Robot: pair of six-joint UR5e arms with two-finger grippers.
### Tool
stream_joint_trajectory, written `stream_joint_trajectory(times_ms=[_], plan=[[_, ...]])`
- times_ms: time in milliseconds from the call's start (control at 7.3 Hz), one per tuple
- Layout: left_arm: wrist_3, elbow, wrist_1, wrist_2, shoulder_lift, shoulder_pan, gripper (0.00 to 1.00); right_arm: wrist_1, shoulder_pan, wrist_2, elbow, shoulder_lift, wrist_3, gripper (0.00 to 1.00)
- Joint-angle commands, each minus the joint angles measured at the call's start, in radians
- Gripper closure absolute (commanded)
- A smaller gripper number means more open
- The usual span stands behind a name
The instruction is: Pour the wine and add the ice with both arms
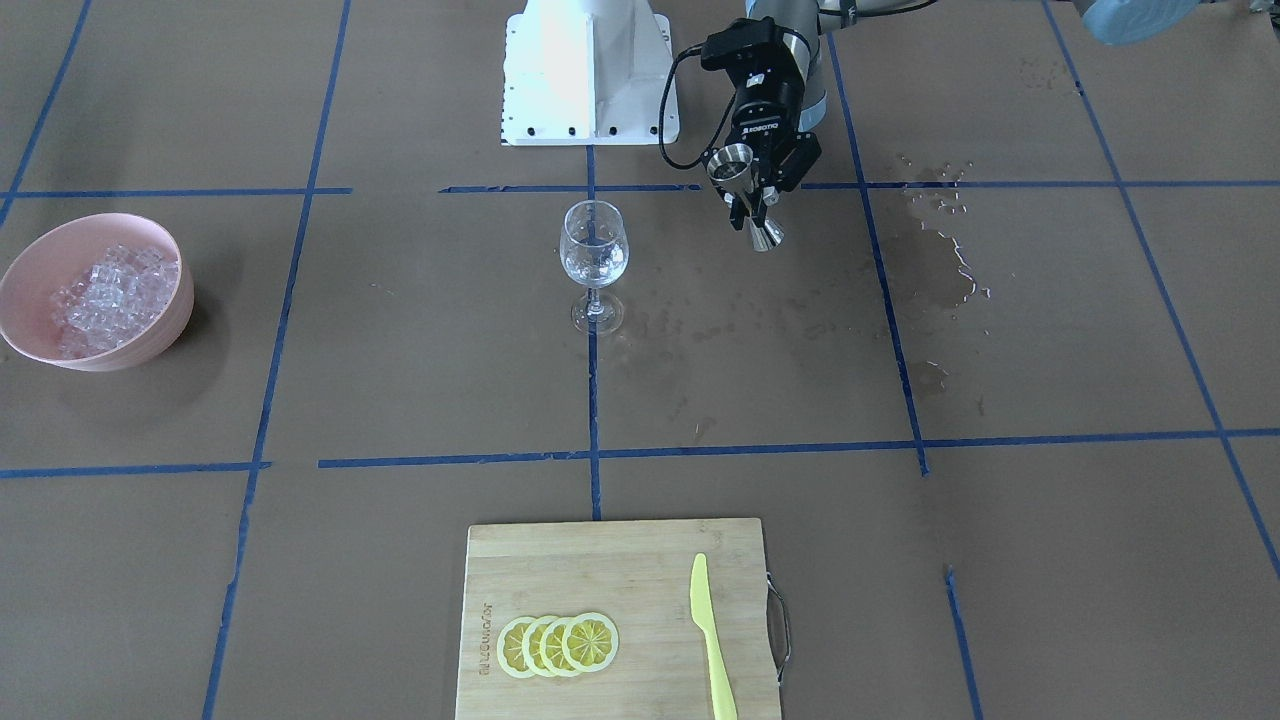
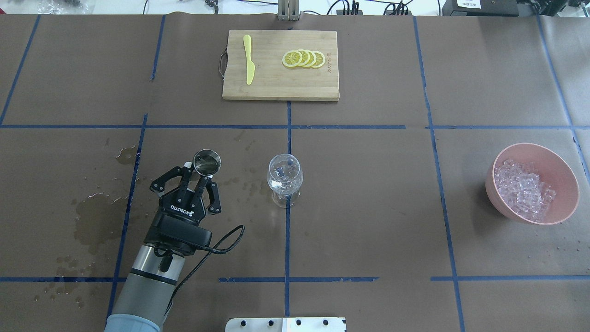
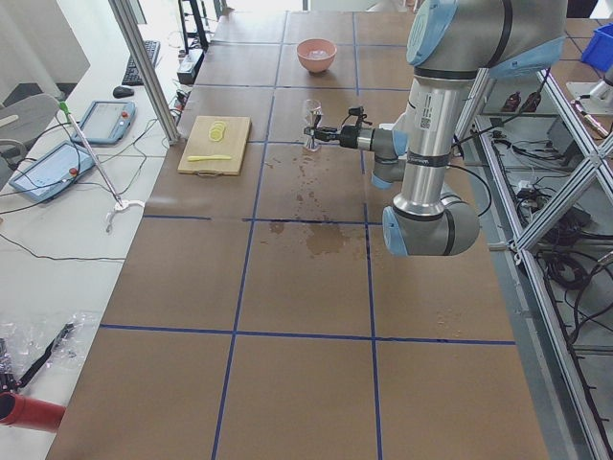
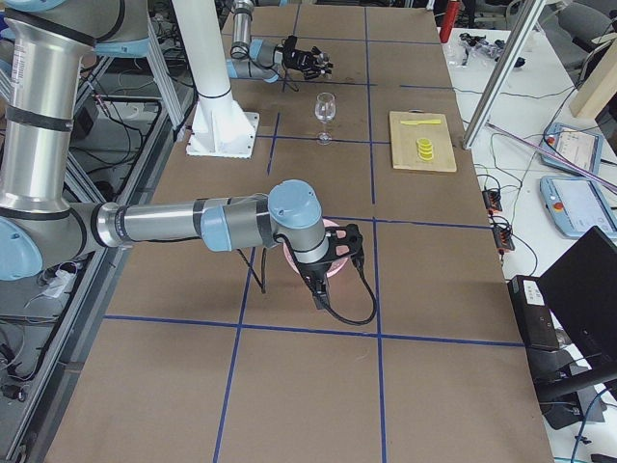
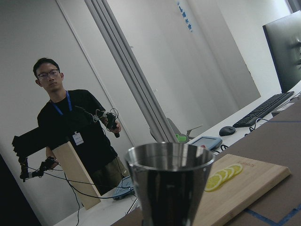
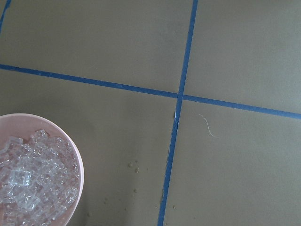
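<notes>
My left gripper [image 2: 199, 180] is shut on a steel jigger [image 2: 207, 162], held about upright above the table. It hangs left of the clear wine glass [image 2: 285, 177] and apart from it. From the front, the jigger [image 1: 738, 168] is right of the glass [image 1: 594, 258]. I cannot make out any wine. The ice [image 2: 524, 188] is heaped in a pink bowl [image 2: 567, 182] at the table's right. My right gripper [image 4: 333, 251] shows only in the exterior right view, low over that bowl, and it is open. The right wrist view shows the ice [image 6: 30, 188], no fingers.
A wooden cutting board [image 2: 276, 85] at the far edge carries lemon slices [image 2: 303, 58] and a yellow knife [image 2: 249, 60]. Wet stains [image 2: 92, 216] mark the paper on the left. The white base [image 1: 590, 70] stands in front of the glass. A person [image 5: 70, 136] stands beyond the table.
</notes>
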Motion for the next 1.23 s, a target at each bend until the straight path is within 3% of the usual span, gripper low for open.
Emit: stream_joint_trajectory(times_ms=[0, 548, 1096], plan=[[0.002, -0.006, 0.138, -0.011, -0.045, 0.004, 1.0, 0.0, 0.001, -0.002, -0.001, 0.0, 0.0, 0.0], [0.003, -0.038, 0.359, -0.017, -0.107, 0.005, 1.0, 0.0, 0.007, -0.002, -0.001, -0.008, 0.0, 0.0], [-0.006, -0.04, 0.37, -0.048, -0.107, -0.018, 1.0, 0.0, 0.01, 0.0, 0.001, -0.02, 0.002, 0.0]])
